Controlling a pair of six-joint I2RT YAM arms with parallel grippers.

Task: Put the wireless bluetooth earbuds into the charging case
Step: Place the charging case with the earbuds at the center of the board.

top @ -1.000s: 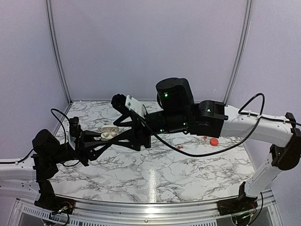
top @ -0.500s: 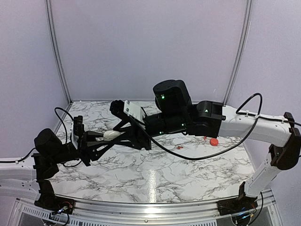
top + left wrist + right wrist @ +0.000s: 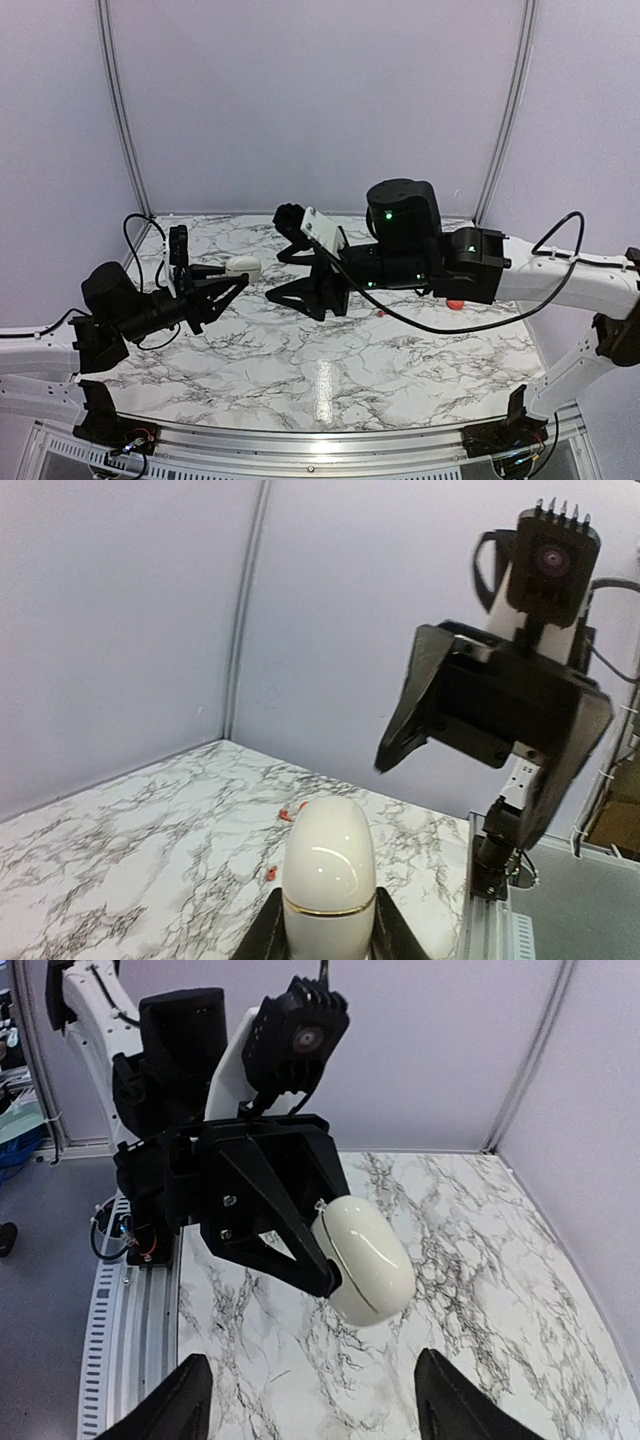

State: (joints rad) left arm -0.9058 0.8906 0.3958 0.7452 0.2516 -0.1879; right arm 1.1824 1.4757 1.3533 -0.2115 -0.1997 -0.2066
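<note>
Left gripper: clamped on the white charging case, lid shut, held above the worktop.
Right gripper: open, empty, facing the case.
Earbuds: out of sight, most likely in the case.
Next, we judge: lower the shut case towards the worktop.

White arm links, black joints (tiny green lights), looping black cables

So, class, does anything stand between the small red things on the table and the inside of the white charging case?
Yes, the case's own lid. The white charging case, held aloft by the left gripper, is closed along its seam; small red things lie on the marble table below.
</note>
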